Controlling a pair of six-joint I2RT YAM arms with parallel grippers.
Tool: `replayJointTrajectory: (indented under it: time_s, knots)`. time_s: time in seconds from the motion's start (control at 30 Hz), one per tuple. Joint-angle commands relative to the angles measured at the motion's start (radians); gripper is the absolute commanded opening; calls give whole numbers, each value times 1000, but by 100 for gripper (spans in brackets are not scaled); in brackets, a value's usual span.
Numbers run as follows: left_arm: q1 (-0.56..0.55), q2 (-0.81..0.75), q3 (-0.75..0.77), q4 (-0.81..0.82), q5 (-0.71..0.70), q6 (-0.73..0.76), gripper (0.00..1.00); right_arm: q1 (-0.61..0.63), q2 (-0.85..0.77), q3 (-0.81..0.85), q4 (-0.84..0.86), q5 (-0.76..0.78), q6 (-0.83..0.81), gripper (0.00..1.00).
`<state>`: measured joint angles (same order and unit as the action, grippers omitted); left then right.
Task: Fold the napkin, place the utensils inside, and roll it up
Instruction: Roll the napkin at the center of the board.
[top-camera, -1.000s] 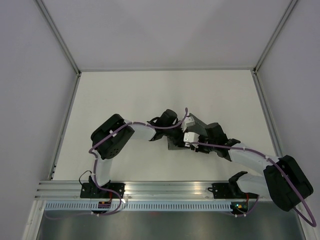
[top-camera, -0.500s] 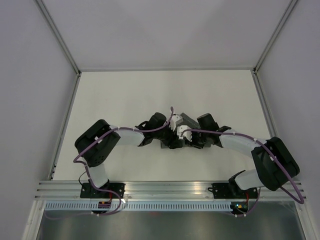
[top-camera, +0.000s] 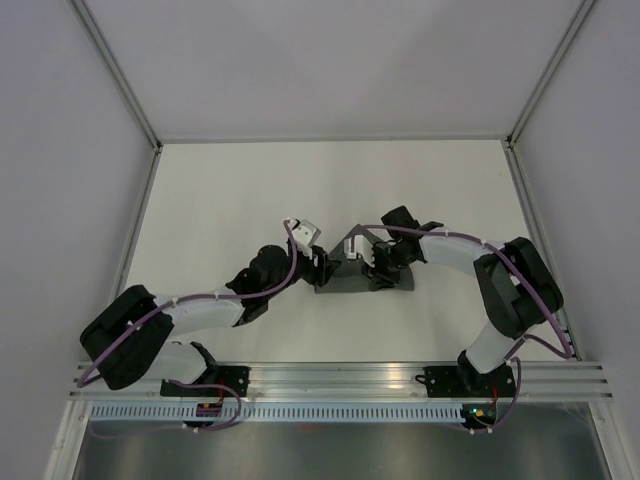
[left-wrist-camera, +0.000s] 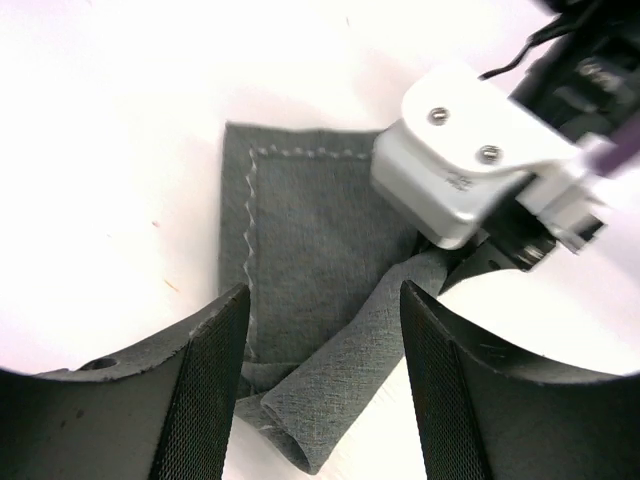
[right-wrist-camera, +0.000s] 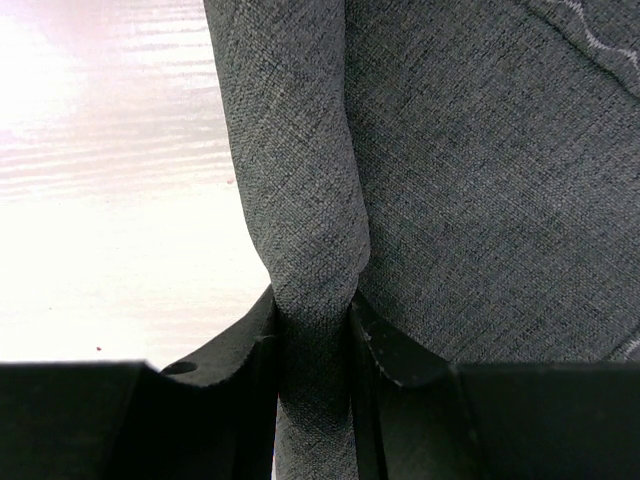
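The dark grey napkin (top-camera: 345, 278) lies folded small at mid-table, with one edge rolled into a tube. In the left wrist view its flat part (left-wrist-camera: 300, 230) shows a pale stitched line, and the roll (left-wrist-camera: 350, 370) runs from bottom centre up to the right. My left gripper (top-camera: 317, 264) (left-wrist-camera: 322, 295) is open, with its fingers either side of the roll's near end and not touching it. My right gripper (top-camera: 378, 268) (right-wrist-camera: 312, 305) is shut on the roll (right-wrist-camera: 295, 150) at its other end. The utensils are hidden.
White table top (top-camera: 230, 200) with a metal frame (top-camera: 130, 250) along its left and right edges and white walls behind. My right gripper's silver housing (left-wrist-camera: 470, 160) sits close in front of my left wrist camera.
My left arm has lifted and swung to the left, so its gripper now hovers above the napkin's left end. My right arm has shifted to the left and reaches in from the right. More of the napkin shows.
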<state>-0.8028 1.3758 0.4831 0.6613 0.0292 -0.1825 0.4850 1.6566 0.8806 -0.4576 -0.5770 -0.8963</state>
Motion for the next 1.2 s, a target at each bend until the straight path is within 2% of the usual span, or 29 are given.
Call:
replayJointTrajectory:
  time_s: [0.0, 0.17, 0.23, 0.4, 0.5, 0.73, 0.87, 1.17]
  knots:
    - [-45, -82, -67, 150, -122, 119, 66, -19, 127, 65, -177, -27, -55, 17]
    - [-156, -158, -129, 221, -264, 274, 67, -52, 229, 168, -294, -66, -70, 17]
    - [-232, -144, -123, 227, -336, 385, 67, -60, 275, 216, -326, -78, -76, 17]
    - [-350, -32, -29, 152, -367, 581, 67, -65, 354, 293, -420, -86, -96, 17]
    - [-384, 67, 30, 107, -345, 659, 68, -68, 397, 328, -455, -81, -99, 17]
    - [-395, 273, 132, 54, -302, 739, 69, -82, 440, 371, -500, -70, -95, 17]
    - [-394, 350, 187, -29, -269, 756, 69, -88, 457, 382, -510, -70, -90, 17]
    - [-375, 440, 227, -38, -310, 741, 69, -102, 476, 402, -539, -64, -92, 17]
